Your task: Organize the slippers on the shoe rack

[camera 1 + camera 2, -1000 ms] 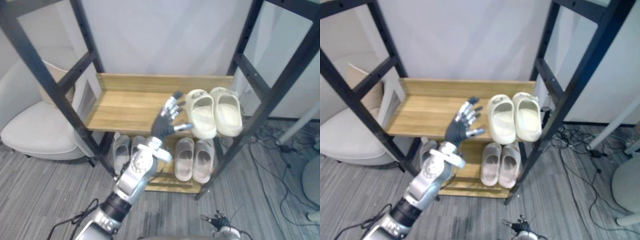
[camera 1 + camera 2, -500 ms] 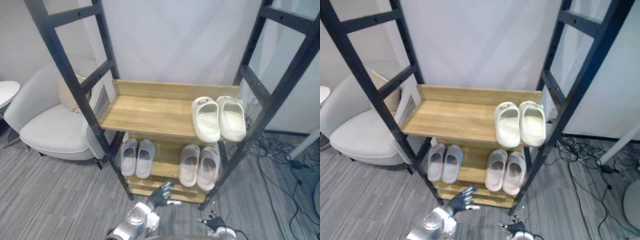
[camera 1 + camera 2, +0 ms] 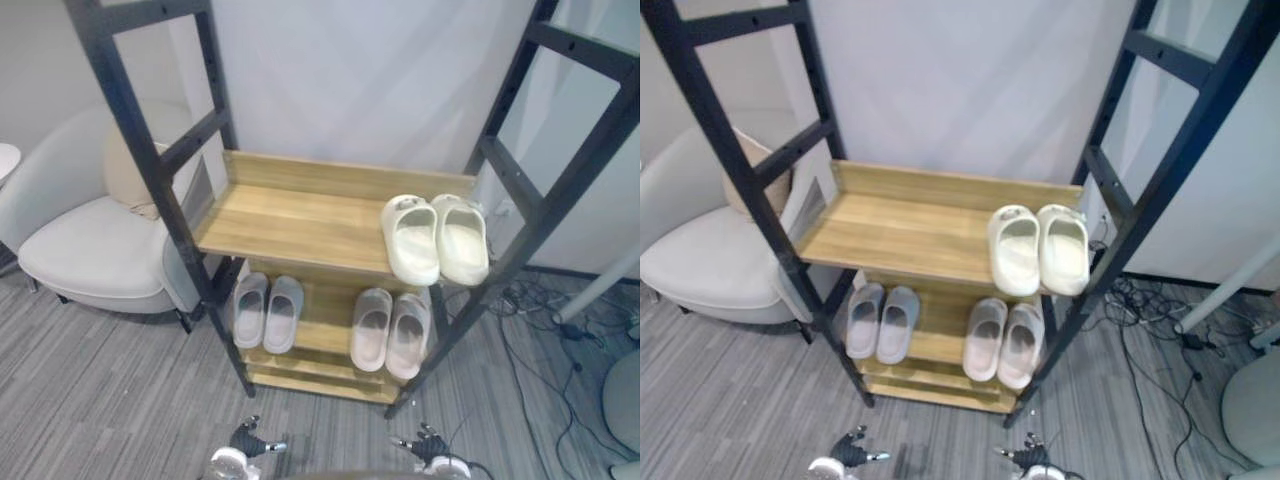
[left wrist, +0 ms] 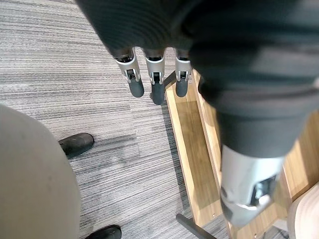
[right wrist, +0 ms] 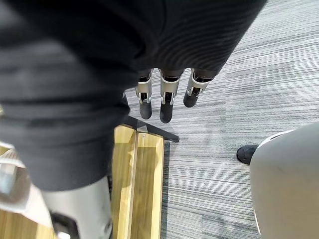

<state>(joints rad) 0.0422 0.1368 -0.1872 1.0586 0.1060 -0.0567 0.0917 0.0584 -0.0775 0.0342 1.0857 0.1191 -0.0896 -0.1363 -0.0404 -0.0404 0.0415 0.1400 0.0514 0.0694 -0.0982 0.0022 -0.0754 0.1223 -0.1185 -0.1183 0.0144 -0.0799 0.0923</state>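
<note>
Resting on shoe rack (image 3: 290,215), slippers (image 3: 410,240) well apart from fingers (image 4: 156,89).

Both eye views down onto shoe rack (image 3: 290,215), wrist views close, facing floor (image 4: 75,59)

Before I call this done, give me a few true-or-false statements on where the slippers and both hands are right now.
The cream slippers sit side by side on the right of the upper shelf. True.
The lower shelf holds a single pair. False: the lower shelf holds two pairs, a grey pair on the left and a beige pair on the right.
The left hand grips a slipper. False: the left hand has straight fingers and holds nothing.
The right hand hangs empty above the floor. True.
</note>
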